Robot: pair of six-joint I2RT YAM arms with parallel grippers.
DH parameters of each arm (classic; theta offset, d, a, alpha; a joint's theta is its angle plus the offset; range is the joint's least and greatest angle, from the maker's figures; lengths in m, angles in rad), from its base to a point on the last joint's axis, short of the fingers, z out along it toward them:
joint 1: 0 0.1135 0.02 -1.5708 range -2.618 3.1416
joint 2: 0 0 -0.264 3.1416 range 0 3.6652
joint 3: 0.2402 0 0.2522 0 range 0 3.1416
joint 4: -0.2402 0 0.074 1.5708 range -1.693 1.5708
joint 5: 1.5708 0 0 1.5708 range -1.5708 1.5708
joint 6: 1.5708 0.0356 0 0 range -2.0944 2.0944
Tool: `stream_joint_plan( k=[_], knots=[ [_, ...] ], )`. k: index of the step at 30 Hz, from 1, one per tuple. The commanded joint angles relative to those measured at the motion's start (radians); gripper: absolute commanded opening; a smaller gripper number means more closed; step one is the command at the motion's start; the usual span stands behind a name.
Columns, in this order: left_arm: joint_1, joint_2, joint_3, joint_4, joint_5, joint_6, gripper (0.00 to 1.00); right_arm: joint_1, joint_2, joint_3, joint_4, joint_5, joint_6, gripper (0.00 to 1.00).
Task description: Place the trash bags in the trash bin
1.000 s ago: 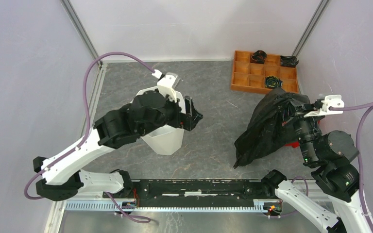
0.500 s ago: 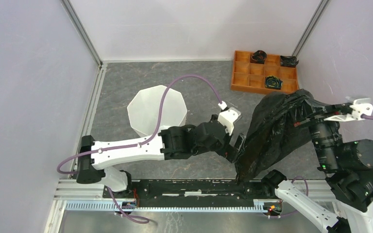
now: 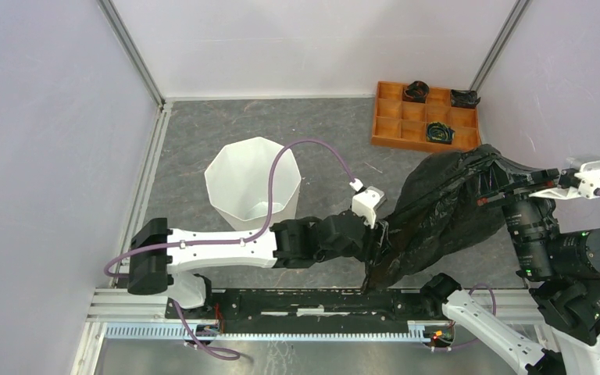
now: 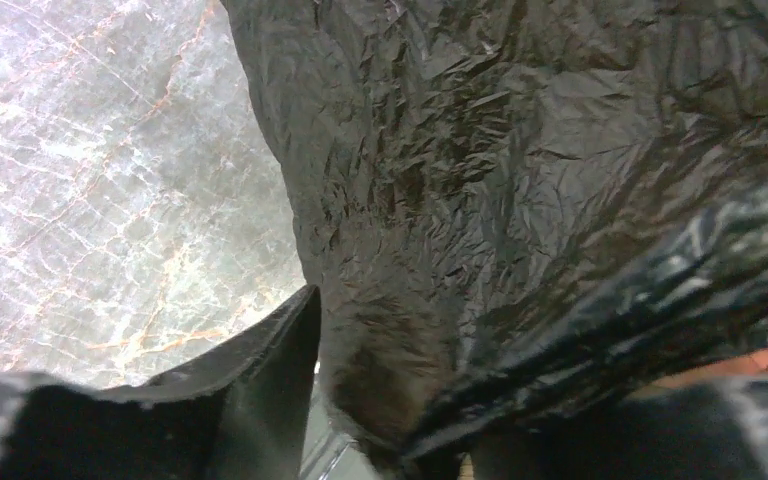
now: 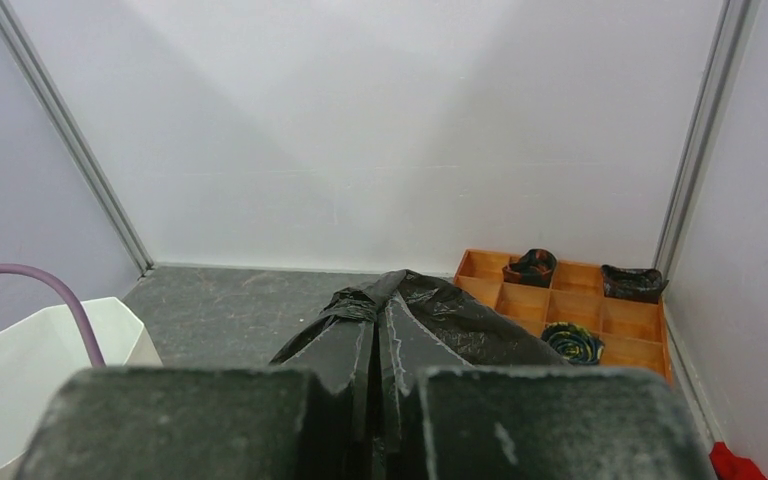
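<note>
The black trash bag hangs stretched over the right side of the table, with my right gripper shut on its gathered top. In the right wrist view the fingers are pressed together on the film. My left gripper is at the bag's lower left end. In the left wrist view a fold of bag fills the space between the jaws. One finger stands just beside the fold; film covers the other finger. The white trash bin stands upright at left, apart from both grippers.
An orange compartmented tray with a few dark bundles sits in the far right corner. A red cloth lies by the right wall. The left arm's purple cable arcs over the bin's rim. White walls enclose the table.
My left arm has swung from over the bin across to the bag's lower end, and its jaws have narrowed round a fold. My right gripper has raised the bag's top a little.
</note>
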Motion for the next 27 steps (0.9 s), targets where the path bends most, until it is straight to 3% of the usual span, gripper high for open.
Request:
stream_joint_plan(
  k=[1, 4, 7, 15, 22, 27],
  knots=[
    [0.002, 0.006, 0.022, 0.06, -0.043, -0.024, 0.42, -0.001, -0.012, 0.038, 0.003, 0.006, -0.012, 0.05],
    [0.025, -0.039, 0.129, -0.046, -0.087, 0.074, 0.17, -0.002, -0.018, 0.032, 0.001, 0.021, -0.017, 0.06],
    [0.049, -0.077, 0.314, -0.192, -0.169, 0.223, 0.03, -0.001, 0.007, 0.034, 0.036, -0.059, 0.012, 0.07],
    [0.051, -0.203, 0.633, -0.283, -0.391, 0.469, 0.02, -0.001, 0.238, 0.166, 0.169, -0.481, 0.117, 0.03],
    [0.05, -0.448, 0.617, -0.314, -0.457, 0.475, 0.02, -0.001, 0.432, 0.165, 0.477, -0.86, 0.416, 0.01],
    [0.05, -0.621, 0.601, -0.405, -0.485, 0.423, 0.02, 0.035, 0.531, 0.12, 0.707, -0.951, 0.615, 0.01]
  ],
)
